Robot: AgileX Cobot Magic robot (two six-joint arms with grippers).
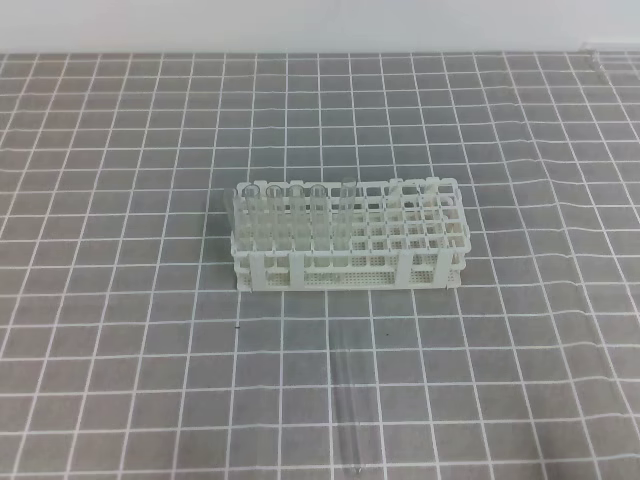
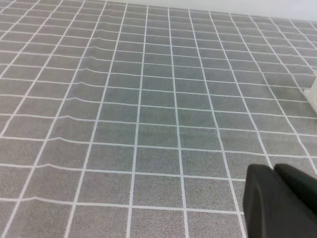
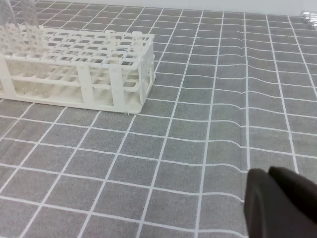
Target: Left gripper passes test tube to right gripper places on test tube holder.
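Exterior high view: a worktop covered by a grey cloth with a white grid fills the picture. Near its middle stands the test tube holder, a white two-tier rack with square holes and perforated side panels, its long side parallel to the near edge. Several clear tubes stand upright in the holes at its left end. One test tube lies flat on the cloth between the holder and the near edge, apart from the rack, pointing roughly from the rack toward that edge (it is faint and hard to trace). No arm shows in this view.

Left wrist view: mostly bare grid cloth. The left end effector appears at the lower right as two black fingers pressed together, closed on nothing. A sliver of white at the right border is too small to identify.

Right wrist view: the holder sits at the upper left, its long side facing the camera. The right end effector shows at the lower right, black fingers closed and empty, well apart from the rack.
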